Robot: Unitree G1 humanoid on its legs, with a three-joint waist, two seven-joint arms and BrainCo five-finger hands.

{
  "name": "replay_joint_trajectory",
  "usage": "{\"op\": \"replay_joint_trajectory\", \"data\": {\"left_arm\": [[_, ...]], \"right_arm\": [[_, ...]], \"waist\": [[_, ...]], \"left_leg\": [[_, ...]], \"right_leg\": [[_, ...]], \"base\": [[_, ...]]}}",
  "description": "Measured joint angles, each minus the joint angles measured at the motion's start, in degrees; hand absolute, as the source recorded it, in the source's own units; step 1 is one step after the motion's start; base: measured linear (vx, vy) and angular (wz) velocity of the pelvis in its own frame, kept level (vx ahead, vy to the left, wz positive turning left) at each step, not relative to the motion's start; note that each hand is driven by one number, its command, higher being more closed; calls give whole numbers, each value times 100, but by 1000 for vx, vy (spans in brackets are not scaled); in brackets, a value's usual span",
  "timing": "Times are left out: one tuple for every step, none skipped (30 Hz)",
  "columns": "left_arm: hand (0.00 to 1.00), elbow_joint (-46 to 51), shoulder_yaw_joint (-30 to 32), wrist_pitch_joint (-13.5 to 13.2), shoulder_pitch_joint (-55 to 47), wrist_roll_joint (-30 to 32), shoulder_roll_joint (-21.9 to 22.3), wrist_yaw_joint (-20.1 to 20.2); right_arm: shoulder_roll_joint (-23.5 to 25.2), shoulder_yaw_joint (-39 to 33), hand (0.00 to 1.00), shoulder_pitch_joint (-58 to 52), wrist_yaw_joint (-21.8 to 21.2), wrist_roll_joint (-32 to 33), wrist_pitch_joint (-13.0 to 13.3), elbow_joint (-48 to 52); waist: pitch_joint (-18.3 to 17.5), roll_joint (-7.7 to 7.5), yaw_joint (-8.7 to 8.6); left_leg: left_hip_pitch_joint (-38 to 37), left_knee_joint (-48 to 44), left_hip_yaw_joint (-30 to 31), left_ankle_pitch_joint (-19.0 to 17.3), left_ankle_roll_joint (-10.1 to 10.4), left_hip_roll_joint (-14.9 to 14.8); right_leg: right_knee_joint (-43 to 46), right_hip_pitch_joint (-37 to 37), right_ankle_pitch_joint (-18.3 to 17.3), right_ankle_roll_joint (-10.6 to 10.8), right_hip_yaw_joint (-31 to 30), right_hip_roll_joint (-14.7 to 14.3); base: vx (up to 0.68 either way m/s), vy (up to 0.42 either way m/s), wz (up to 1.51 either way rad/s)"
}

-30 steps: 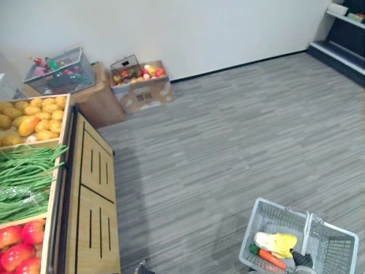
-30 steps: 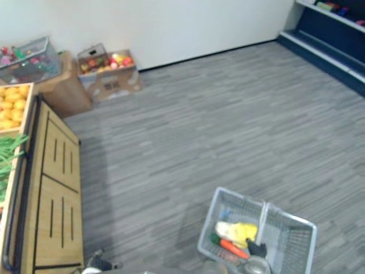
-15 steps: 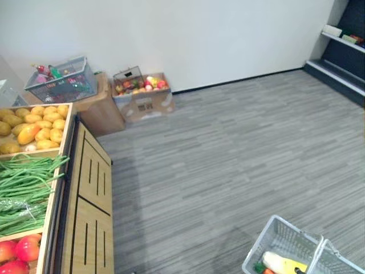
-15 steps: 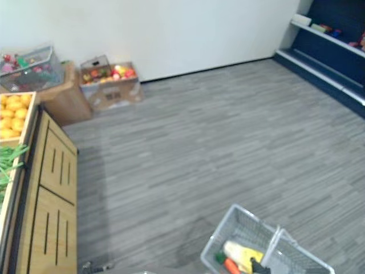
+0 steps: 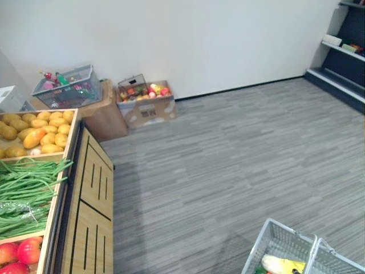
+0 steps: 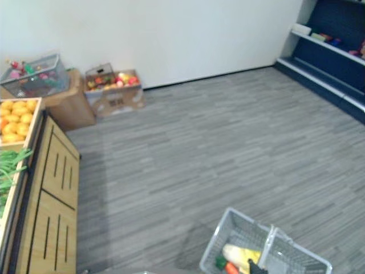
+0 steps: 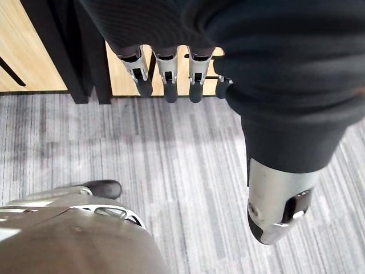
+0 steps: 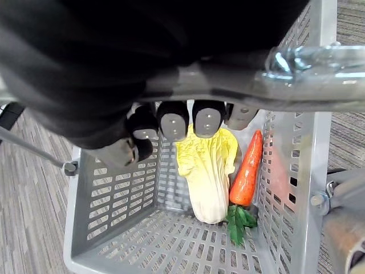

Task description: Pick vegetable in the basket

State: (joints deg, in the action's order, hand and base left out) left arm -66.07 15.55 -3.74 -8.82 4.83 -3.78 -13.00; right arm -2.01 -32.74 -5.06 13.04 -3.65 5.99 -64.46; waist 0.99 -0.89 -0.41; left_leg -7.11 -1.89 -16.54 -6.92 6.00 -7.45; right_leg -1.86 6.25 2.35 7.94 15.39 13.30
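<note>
Our head camera has tilted upward since a second ago, so the basket now sits lower in the eye views. We see the light wooden produce stand [image 7: 34,34] just beyond our left hand [image 7: 165,74], whose fingers hang straight and apart, holding nothing. The grey plastic mesh basket [image 8: 102,188] hangs from our right hand [image 8: 174,123], which is curled tight round its silver metal handle [image 8: 311,63]. Directly below those fingers, inside the basket, lies the pale yellow-green napa cabbage [image 8: 206,171]. Just beside it is the orange carrot with green leaves [image 8: 248,168].
</note>
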Motion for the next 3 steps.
{"op": "replay_joint_trajectory", "data": {"left_arm": [[0, 1, -14, -6, 3, 0, 0, 5], [0, 1, -91, -9, 8, 3, -21, 7], [0, 1, -149, -15, 13, 3, -33, 6]], "right_arm": [[-2, 7, 100, 0, 0, 15, 0, -8], [-3, 15, 100, 0, 0, 18, 1, -9], [-5, 23, 100, 0, 0, 19, 1, -9]], "waist": [[20, 1, 14], [36, -3, 10], [48, -2, 13]], "left_leg": [[-3, 35, 0, 27, 23, 0], [-4, 97, 6, 73, 35, 6], [-4, 122, 7, 82, 33, 6]], "right_leg": [[-46, -1, -1, 2, 3, -11], [-87, -3, -3, 2, 13, -19], [-112, -3, -5, 4, 20, -27]], "base": [[-148, -97, -4], [-156, -96, -3], [-111, -64, 0]]}}
